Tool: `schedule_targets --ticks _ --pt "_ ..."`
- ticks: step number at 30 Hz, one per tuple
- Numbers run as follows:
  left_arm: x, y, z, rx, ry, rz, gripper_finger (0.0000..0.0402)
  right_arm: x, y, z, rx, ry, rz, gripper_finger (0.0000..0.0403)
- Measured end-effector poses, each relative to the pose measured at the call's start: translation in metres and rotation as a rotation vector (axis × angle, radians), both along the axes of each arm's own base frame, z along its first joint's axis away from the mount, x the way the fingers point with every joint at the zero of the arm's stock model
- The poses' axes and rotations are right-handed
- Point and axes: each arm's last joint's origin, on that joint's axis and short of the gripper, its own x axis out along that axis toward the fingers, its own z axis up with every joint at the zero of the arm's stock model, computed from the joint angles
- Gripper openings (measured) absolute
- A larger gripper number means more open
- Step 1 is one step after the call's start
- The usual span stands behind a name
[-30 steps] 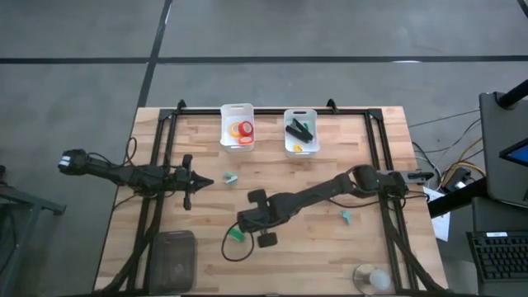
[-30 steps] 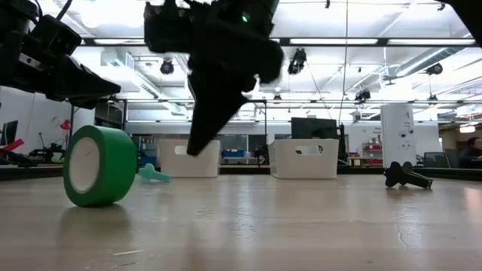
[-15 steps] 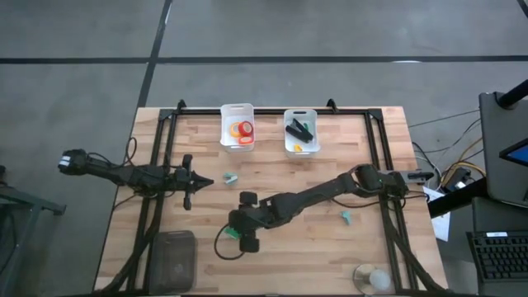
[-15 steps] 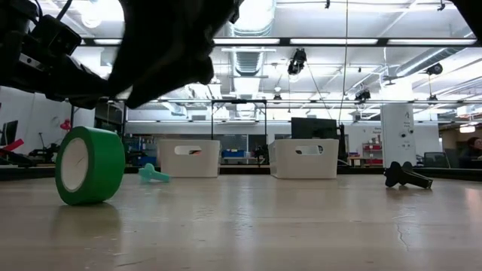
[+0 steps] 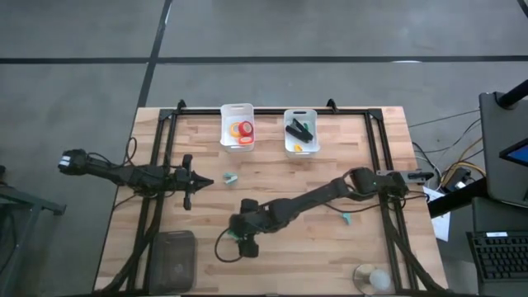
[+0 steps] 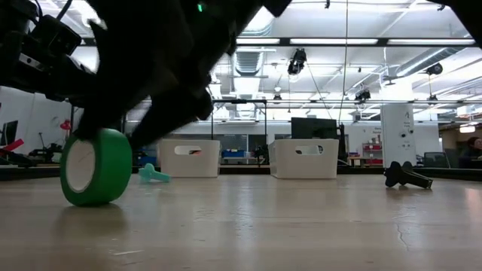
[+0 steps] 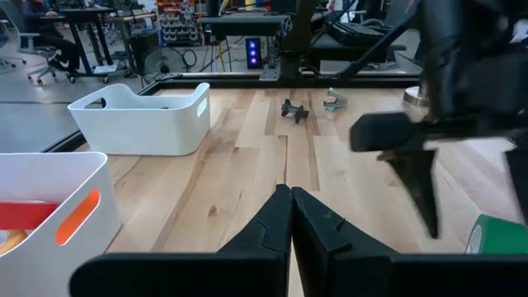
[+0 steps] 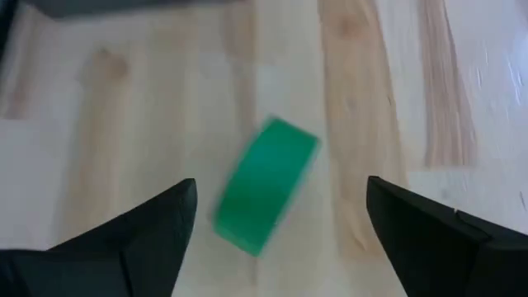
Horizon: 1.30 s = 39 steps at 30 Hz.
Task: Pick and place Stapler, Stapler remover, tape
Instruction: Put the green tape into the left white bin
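A green tape roll (image 8: 266,186) stands on its rim on the table (image 5: 330,256), near the middle front (image 5: 237,240) (image 6: 96,167). My right gripper (image 8: 281,183) hangs over it, open, with one finger on either side of the roll and a gap showing to each. The black stapler (image 5: 299,130) lies in the right white bin (image 5: 300,147). Red, orange and yellow tape rolls (image 5: 242,130) lie in the left white bin (image 5: 237,110). My left gripper (image 7: 290,194) waits shut at the table's left (image 5: 188,180).
A teal staple remover (image 5: 230,178) lies between my left gripper and the bins, and another (image 5: 346,218) under the right arm. A dark staple remover (image 6: 407,176) sits at the right. A dark pad (image 5: 172,257) lies at the near left corner.
My right gripper has gone toward the table's left edge and over the green tape roll. It has opened from shut to wide, so that its fingers now stand on either side of the roll.
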Motion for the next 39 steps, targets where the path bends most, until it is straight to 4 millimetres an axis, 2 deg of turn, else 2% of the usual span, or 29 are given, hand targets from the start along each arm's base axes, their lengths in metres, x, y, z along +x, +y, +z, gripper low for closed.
schedule_targets --ticks 3,7,16,21,26,31,39 --pt "0.000 0.000 0.000 0.000 0.000 0.000 0.0012 -0.002 -0.002 -0.007 -0.003 0.028 -0.011 0.0325" --pt "0.000 0.000 0.000 0.000 0.000 0.000 0.0012 -0.003 -0.002 -0.008 -0.006 0.035 -0.011 0.0273" --pt "0.000 0.000 0.000 0.000 0.000 0.000 0.0012 -0.004 -0.003 -0.002 -0.083 0.025 0.088 0.0087" --pt "0.000 0.000 0.000 0.000 0.000 0.000 0.0012 -0.003 -0.006 0.003 -0.116 0.023 0.125 0.0086" --pt "0.000 0.000 0.000 0.000 0.000 0.000 0.0012 -0.001 -0.024 0.010 -0.151 0.075 0.096 0.0087" --pt "0.000 0.000 0.000 0.000 0.001 0.000 0.0012 0.000 -0.057 0.020 -0.278 0.148 0.018 0.0103" --pt "0.000 0.000 0.000 0.000 0.001 0.000 0.0012 0.005 -0.117 0.046 -0.375 0.206 -0.059 0.0098"
